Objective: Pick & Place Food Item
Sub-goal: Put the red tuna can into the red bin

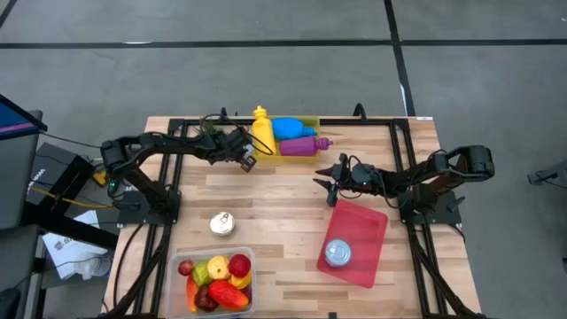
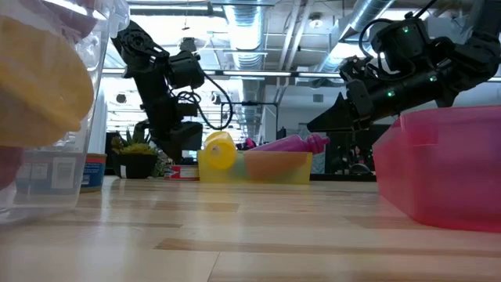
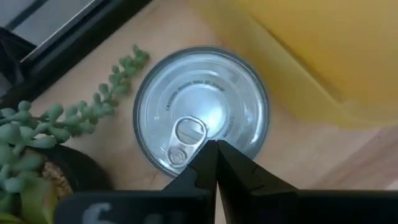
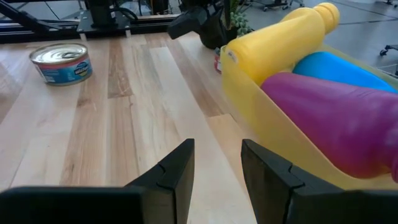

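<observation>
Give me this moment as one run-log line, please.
left tool: shut, above pull-tab can | right tool: open, empty, near yellow bin

Grey floor [image 1: 266,71] with dark seam lines around the wooden counter [image 1: 283,190]; behind it, ceiling ducts [image 2: 352,19], strip lights, cluttered lab room.

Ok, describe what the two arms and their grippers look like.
Both arms are dark, jointed metal links on black frame mounts. The left gripper ends in two black, tapered, pointed fingers; a black cable loops off that arm. The right gripper has two flat black fingers with angled inner faces; small green lights glow on its wrist in the low view.
</observation>
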`<state>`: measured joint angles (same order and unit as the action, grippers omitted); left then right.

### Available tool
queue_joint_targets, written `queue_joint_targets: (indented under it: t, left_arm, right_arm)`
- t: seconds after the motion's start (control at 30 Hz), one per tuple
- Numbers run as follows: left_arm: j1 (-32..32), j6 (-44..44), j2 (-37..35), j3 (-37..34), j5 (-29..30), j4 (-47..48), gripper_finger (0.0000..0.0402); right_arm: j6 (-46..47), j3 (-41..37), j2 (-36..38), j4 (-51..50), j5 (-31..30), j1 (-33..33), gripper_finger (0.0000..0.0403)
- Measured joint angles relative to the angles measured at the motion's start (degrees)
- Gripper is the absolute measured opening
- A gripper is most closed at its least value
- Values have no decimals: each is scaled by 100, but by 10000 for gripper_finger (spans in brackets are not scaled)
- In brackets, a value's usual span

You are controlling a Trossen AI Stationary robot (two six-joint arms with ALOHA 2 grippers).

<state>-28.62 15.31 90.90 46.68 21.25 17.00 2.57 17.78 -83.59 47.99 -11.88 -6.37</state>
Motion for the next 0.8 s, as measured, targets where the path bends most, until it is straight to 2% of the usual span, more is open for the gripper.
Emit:
queue_joint_targets:
  t: [0.4,0.6,0.8]
  left_arm:
    - [-155,-27,1,2,-355,456,0]
    - [-92,-116,-42,26,-1017,759,0]
    - [198,-131,-428,-25,-1613,1246,0]
  right_arm:
    - [3,0,0,28,1,-1,123]
    - [29,0,0,28,0,0,123]
    - [46,1,0,27,0,-1,123]
